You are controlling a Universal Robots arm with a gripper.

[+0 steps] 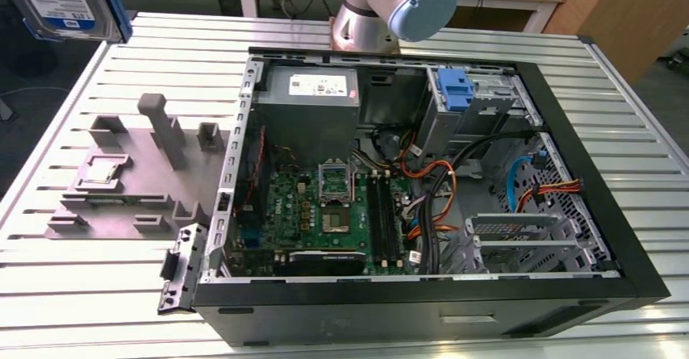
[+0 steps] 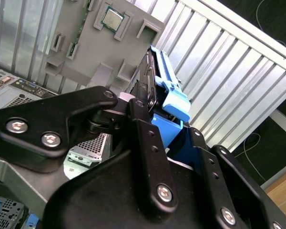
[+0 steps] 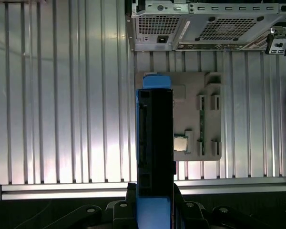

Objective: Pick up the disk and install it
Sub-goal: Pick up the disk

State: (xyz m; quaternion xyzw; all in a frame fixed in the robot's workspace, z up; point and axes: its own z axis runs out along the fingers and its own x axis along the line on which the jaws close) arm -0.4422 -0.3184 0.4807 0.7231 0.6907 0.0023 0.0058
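As the computer case (image 1: 431, 293) lies open, the gripper (image 2: 168, 125) clamps the disk (image 1: 64, 4) aloft at the exterior view's far left.

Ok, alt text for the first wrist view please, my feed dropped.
The end effector grips the disk, seen edge-on with its blue carrier, above a slatted metal table. On the table lie a grey fixture plate holding a processor chip and the computer case.
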